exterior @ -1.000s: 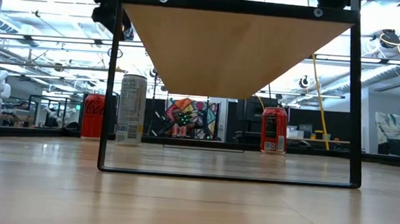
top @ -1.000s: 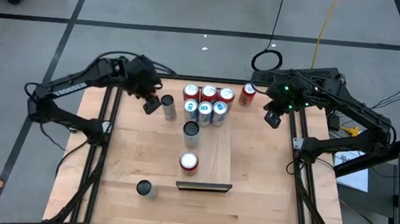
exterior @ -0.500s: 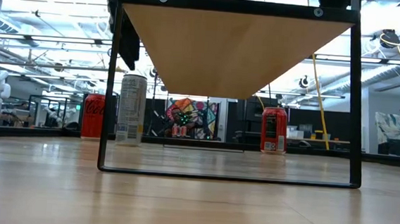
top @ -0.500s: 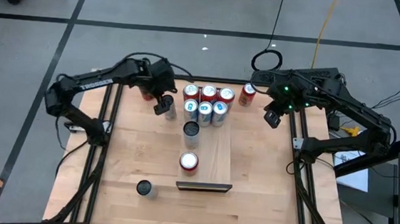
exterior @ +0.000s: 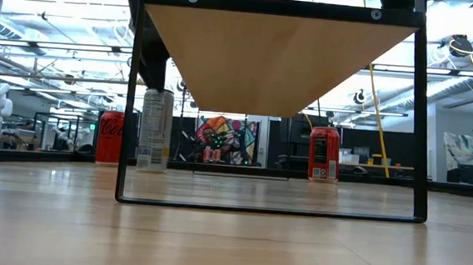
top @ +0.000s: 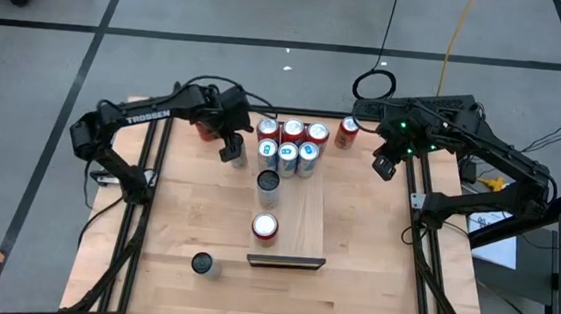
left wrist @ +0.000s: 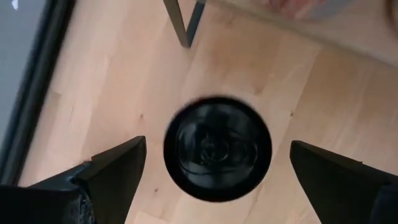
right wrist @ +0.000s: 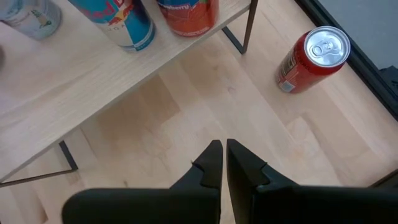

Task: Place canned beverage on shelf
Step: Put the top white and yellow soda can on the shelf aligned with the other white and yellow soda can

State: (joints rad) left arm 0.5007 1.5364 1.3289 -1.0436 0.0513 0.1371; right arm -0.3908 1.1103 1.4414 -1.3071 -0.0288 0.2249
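Observation:
A tall white can with a black top (left wrist: 217,163) stands on the tabletop just left of the shelf's far end; in the low view the can (exterior: 156,130) stands upright. My left gripper (top: 231,151) hangs open right above it, one finger (left wrist: 118,171) on either side of the top, apart from it. The shelf (top: 304,214) is a raised pale board on black legs that carries several cans. My right gripper (top: 384,167) hovers shut over bare table right of the shelf, near a red can (right wrist: 311,59).
Red and blue cans crowd the shelf's far end (top: 291,143); a dark-topped can (top: 268,183) and a red one (top: 265,227) stand farther along it. Another can (top: 202,263) stands at the near left. A red can (exterior: 109,138) stands behind the white one.
My left gripper has moved toward the table's right edge and come down, ending directly over the tall white can. The can has kept its place.

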